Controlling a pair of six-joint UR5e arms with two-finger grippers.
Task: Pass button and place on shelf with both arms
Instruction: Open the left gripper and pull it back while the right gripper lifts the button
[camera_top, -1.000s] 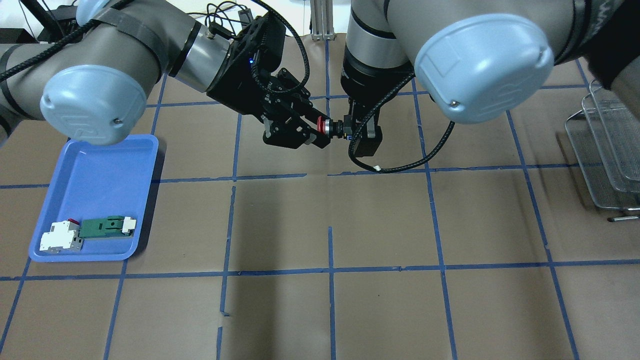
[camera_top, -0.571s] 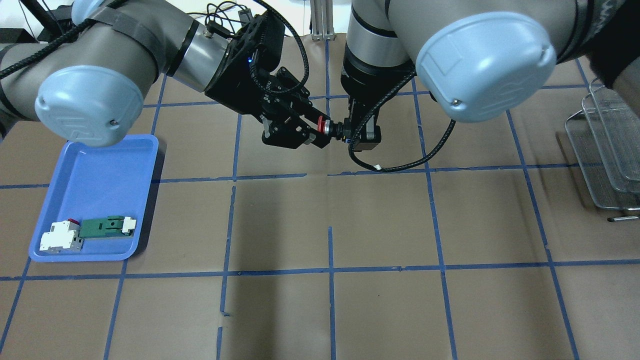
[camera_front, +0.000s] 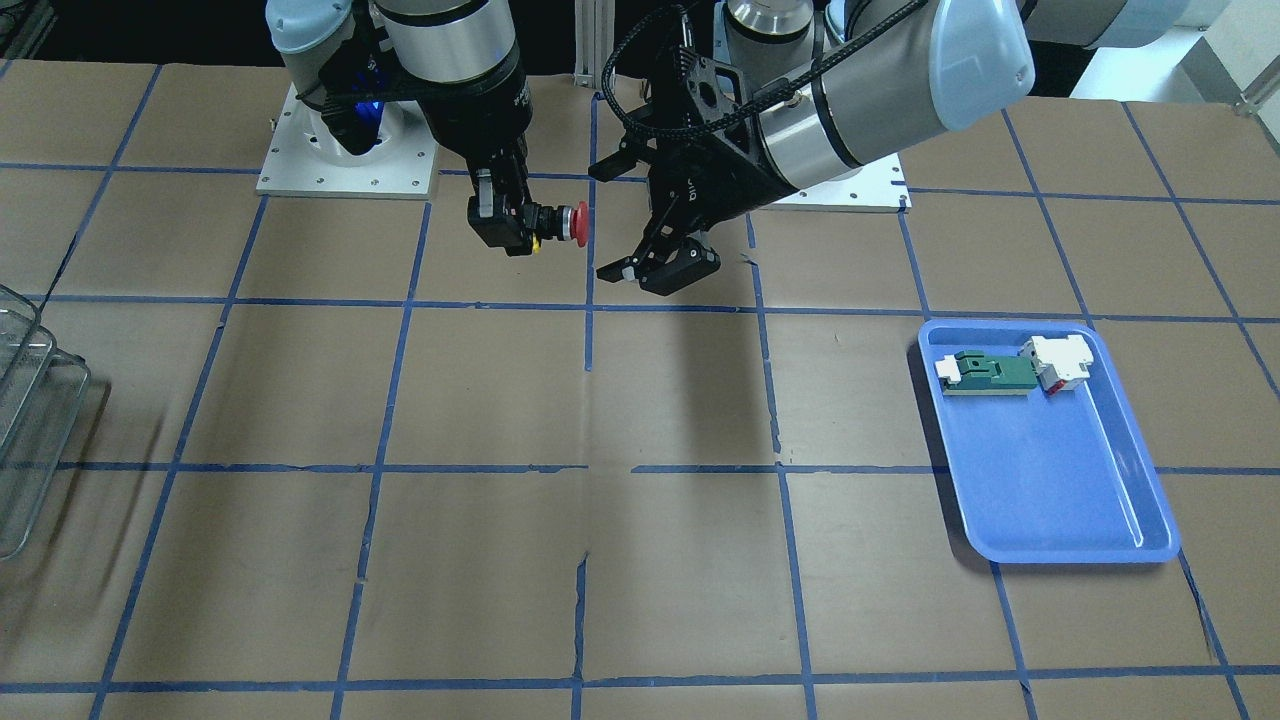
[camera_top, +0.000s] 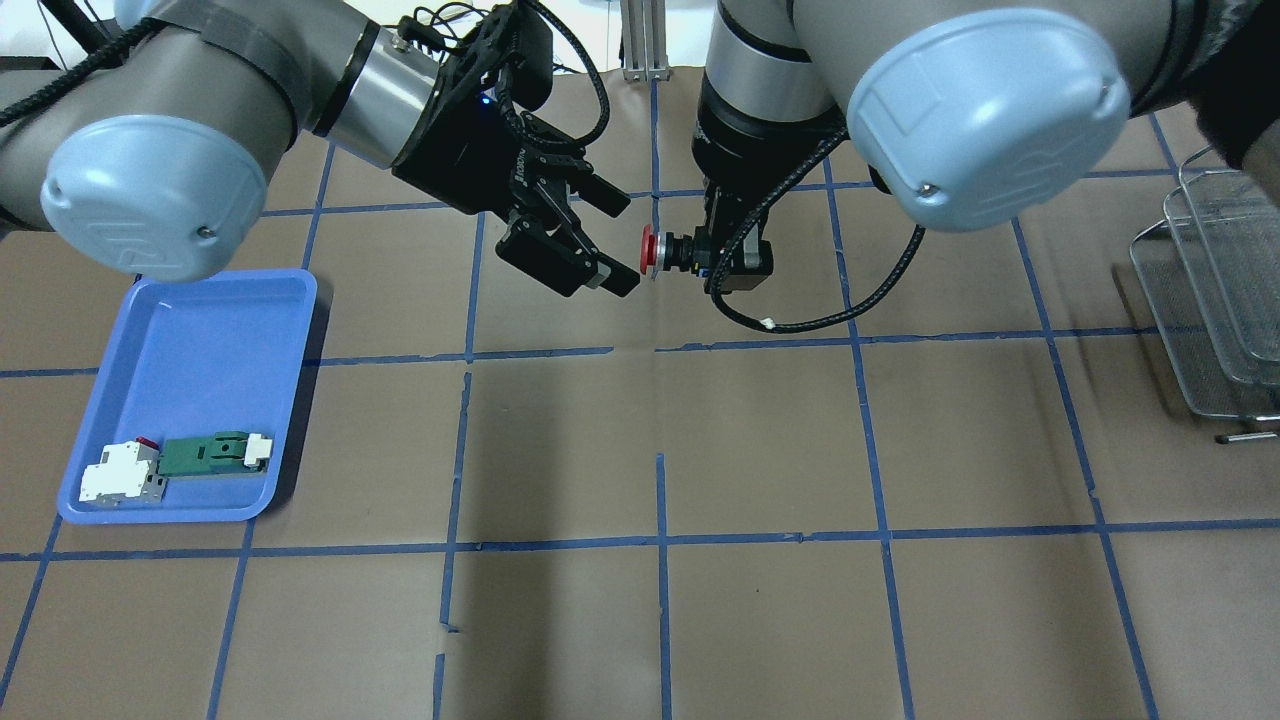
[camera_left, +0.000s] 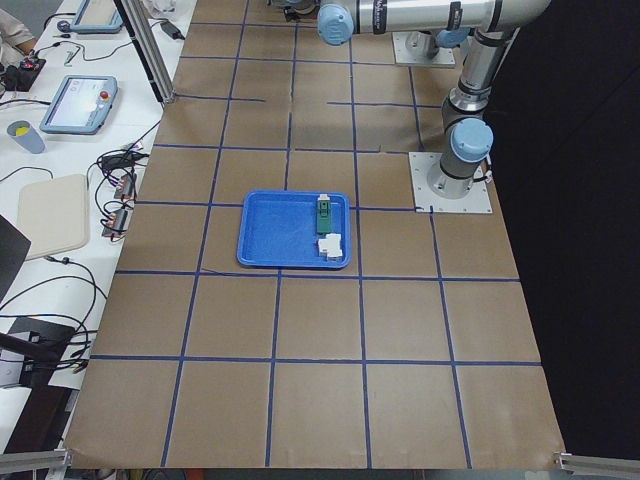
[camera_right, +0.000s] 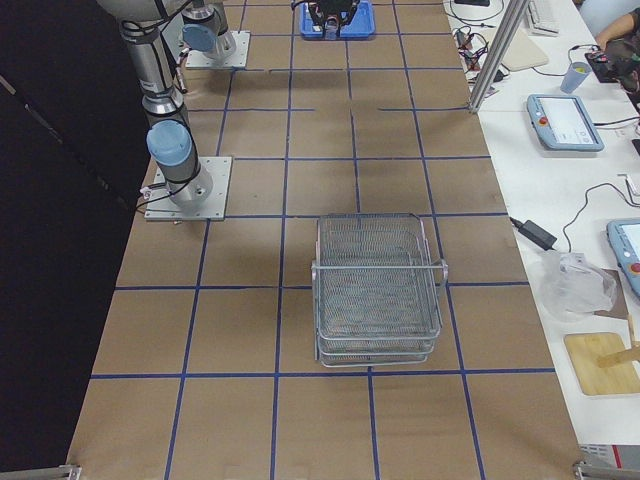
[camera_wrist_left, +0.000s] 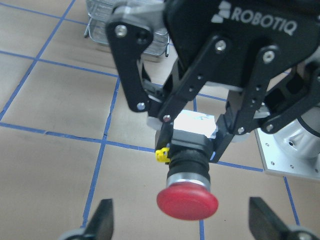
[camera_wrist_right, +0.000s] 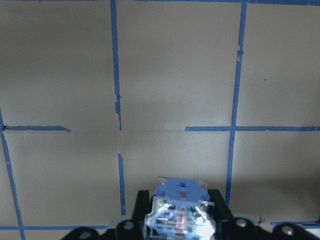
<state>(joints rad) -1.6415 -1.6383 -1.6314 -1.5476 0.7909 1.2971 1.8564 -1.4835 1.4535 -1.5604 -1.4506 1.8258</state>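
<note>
The button (camera_top: 660, 250), with its red head pointing left, is held by its rear block in my right gripper (camera_top: 718, 262), above the table's far middle. In the front view the same gripper (camera_front: 505, 225) holds the button (camera_front: 572, 222). My left gripper (camera_top: 620, 245) is open and empty, its jaws spread just left of the red head without touching it. The left wrist view shows the red head (camera_wrist_left: 187, 202) between my spread fingertips (camera_wrist_left: 102, 217). The right wrist view shows the blue-and-clear block (camera_wrist_right: 180, 205) clamped. The wire shelf (camera_top: 1215, 290) stands at the far right.
A blue tray (camera_top: 190, 330) at the left holds a green-and-white module (camera_top: 210, 452) and a white block with red (camera_top: 120, 472). The shelf also shows in the right exterior view (camera_right: 378, 290). Brown paper with a blue tape grid covers the table.
My left gripper, earlier shut on the button's red head, has opened and drawn back to the left. The button stays in my right gripper.
</note>
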